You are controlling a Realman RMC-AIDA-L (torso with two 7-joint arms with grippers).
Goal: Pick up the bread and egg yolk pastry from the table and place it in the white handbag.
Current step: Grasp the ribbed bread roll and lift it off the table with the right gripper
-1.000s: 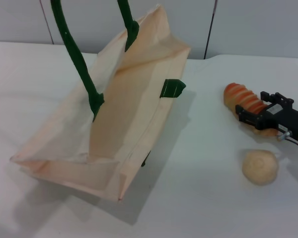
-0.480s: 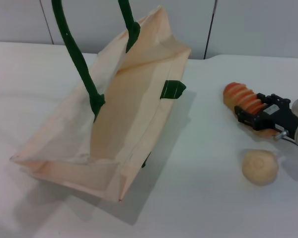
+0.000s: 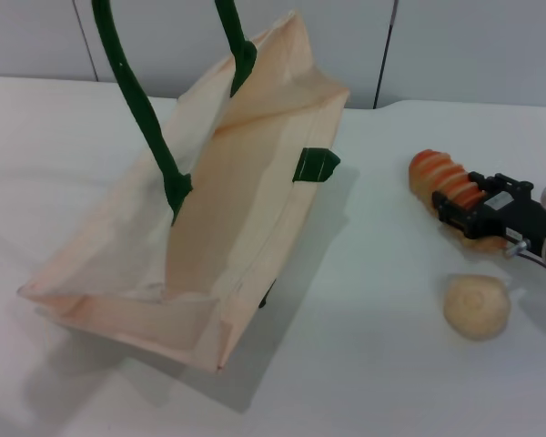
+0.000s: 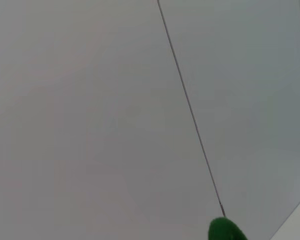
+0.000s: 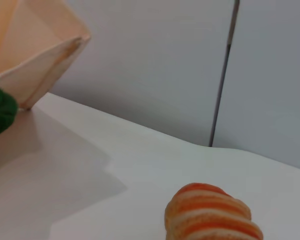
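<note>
1. We see the white table [image 3: 364, 364] bearing everything.
2. Our large cream fabric handbag [image 3: 227, 209] with green rope handles stands open on its left part.
3. Our right gripper [image 3: 469, 211], black, is closing its jaws around the striped orange-and-cream ridged loaf of bread [image 3: 441, 182], well right of the bag.
4. The round pale tan egg yolk pastry [image 3: 476, 307] sits near, just in front.

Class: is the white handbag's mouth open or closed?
Open: the white handbag gapes upward, its inner walls visible between the spread sides.
</note>
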